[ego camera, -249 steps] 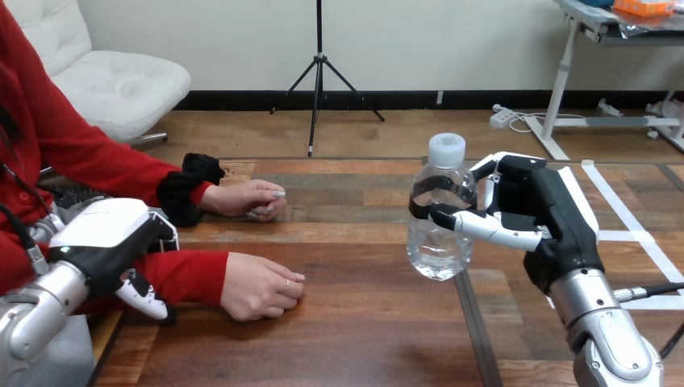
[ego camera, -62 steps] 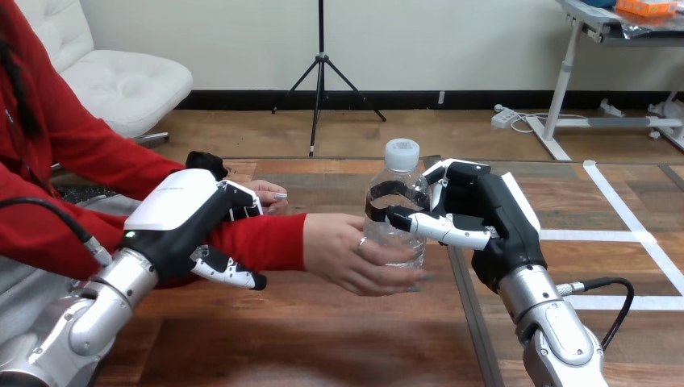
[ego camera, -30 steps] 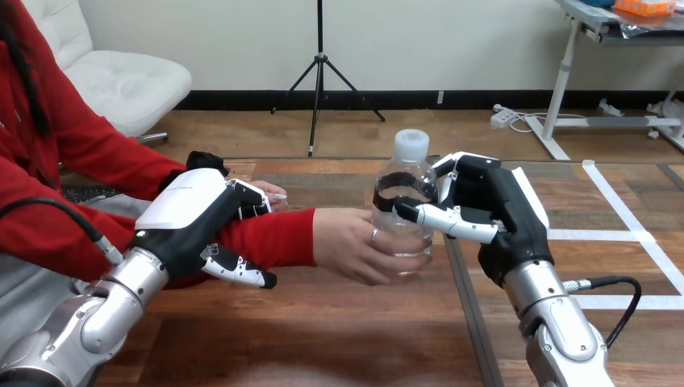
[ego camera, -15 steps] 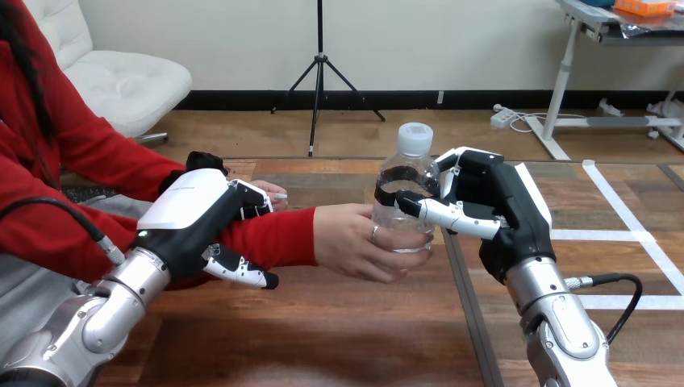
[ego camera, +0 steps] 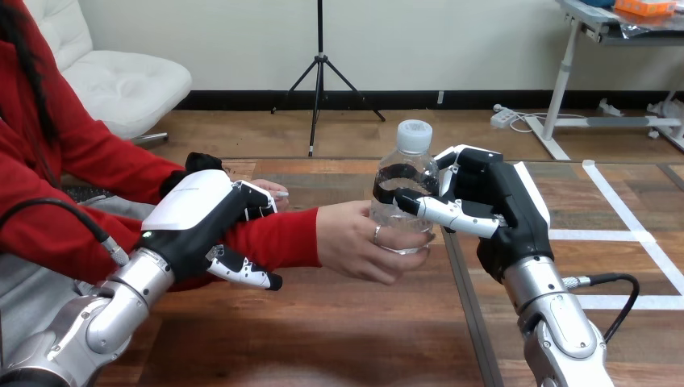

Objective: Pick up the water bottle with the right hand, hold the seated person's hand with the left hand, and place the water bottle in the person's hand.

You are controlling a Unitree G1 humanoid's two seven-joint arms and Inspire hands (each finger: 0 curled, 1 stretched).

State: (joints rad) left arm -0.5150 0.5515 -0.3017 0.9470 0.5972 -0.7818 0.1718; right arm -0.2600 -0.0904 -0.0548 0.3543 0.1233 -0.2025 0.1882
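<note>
A clear water bottle (ego camera: 406,173) with a white cap stands upright above the table's middle. My right hand (ego camera: 488,210) is shut on it, fingers and thumb curled round its upper body. The person's hand (ego camera: 363,242) reaches in from the left and cups the bottle's lower part. My left hand (ego camera: 202,218) is wrapped round the person's forearm (ego camera: 278,238) in its red sleeve, thumb below and fingers over the top.
The person's other hand (ego camera: 270,192) rests on the wooden table (ego camera: 339,330) behind my left hand. A dark seam runs down the table under my right arm. White tape lines mark the table's right part.
The person's hand has closed more firmly round the bottle's lower part. My right hand has stayed nearly where it was and my left has moved towards it, both still gripping.
</note>
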